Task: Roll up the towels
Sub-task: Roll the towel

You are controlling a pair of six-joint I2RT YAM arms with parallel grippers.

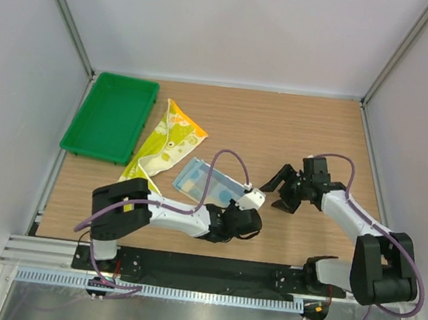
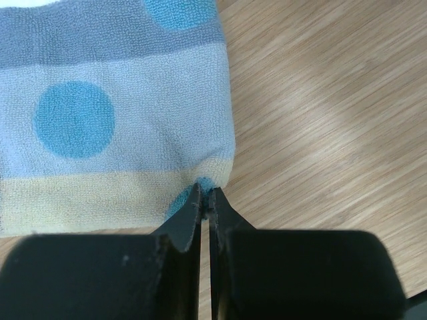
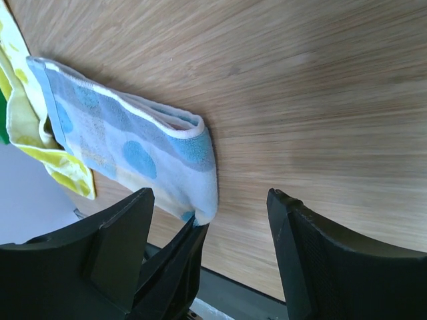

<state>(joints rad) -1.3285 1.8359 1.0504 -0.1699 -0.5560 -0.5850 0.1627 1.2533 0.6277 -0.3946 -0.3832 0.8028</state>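
Blue polka-dot towel (image 1: 207, 181) lies folded on the wooden table (image 1: 296, 123), its near corner pinched in the tightly closed left gripper (image 2: 205, 200), the right gripper (image 1: 273, 197) spread wide and empty nearby on its right, the yellow-green towel (image 1: 160, 149) lying apart to its left.

no text, label, brand or number is readable in any view.

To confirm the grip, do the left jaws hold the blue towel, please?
Yes, the left jaws pinch the blue towel by its corner.
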